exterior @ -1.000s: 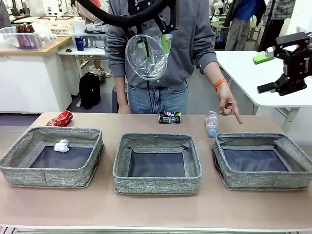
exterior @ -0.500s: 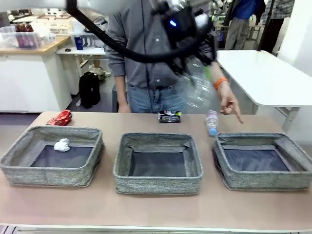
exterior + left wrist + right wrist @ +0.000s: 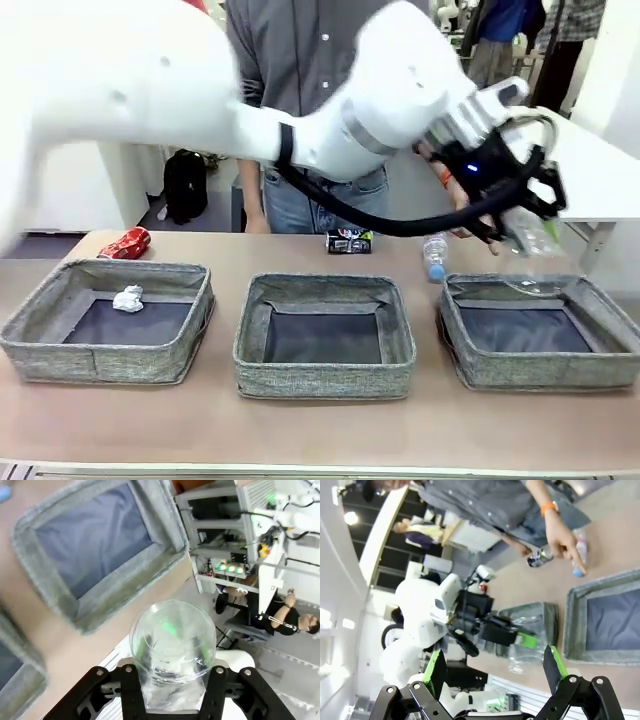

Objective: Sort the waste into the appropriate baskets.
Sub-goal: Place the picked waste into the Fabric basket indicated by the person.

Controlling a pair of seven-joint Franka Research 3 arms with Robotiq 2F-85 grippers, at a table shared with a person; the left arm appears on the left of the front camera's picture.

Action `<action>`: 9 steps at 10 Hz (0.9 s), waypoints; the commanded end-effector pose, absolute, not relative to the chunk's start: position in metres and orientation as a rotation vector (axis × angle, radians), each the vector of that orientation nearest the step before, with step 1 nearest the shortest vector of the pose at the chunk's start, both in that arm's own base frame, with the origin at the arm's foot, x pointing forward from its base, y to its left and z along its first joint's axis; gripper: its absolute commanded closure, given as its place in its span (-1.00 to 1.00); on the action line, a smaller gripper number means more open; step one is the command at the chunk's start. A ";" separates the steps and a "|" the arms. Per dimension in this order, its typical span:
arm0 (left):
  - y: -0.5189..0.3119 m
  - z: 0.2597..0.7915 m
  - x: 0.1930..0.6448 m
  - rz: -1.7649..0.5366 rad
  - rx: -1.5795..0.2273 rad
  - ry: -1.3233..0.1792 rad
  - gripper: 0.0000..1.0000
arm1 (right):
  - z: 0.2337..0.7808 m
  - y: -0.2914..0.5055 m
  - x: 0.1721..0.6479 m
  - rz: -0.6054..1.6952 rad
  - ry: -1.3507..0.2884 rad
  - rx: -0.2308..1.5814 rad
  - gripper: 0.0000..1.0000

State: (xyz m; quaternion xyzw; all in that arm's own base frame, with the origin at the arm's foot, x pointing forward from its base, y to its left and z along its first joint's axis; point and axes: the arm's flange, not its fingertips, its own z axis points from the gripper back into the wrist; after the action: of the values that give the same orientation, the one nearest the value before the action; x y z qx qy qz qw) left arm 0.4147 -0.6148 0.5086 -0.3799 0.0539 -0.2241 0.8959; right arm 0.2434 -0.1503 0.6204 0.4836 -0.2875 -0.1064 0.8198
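Across the tan table [image 3: 320, 430], my left gripper [image 3: 172, 672] pinches the plastic cup [image 3: 172, 630] near the right basket [image 3: 545, 372]. My right gripper [image 3: 494, 652] gapes wide, empty.

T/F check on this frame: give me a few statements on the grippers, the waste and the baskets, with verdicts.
1. The left gripper is shut on the cup. True.
2. The paper ball lies in the middle basket. False: it lies in the left basket.
3. The right gripper is open and holds nothing. True.
4. The red can is in a basket. False: it lies on the table, behind the left basket.
5. The bottle lies on the table, outside the baskets. True.
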 end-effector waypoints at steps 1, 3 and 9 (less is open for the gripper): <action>-0.673 0.502 0.443 -0.404 -0.756 0.098 0.19 | 0.623 -0.154 0.244 -0.215 -0.611 1.028 -1.00; -0.705 0.479 0.464 -0.373 -0.695 0.047 0.19 | 0.623 -0.154 0.244 -0.215 -0.611 1.028 -1.00; -0.710 0.465 0.470 -0.362 -0.634 0.057 -0.98 | 0.623 -0.154 0.244 -0.215 -0.611 1.028 -1.00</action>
State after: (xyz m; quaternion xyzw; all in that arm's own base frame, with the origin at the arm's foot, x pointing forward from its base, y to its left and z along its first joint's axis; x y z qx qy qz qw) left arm 0.4515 -0.6797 0.4537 -0.3332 0.0361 -0.1864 0.9235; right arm 0.2448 -0.1514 0.6209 0.4835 -0.2868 -0.1067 0.8201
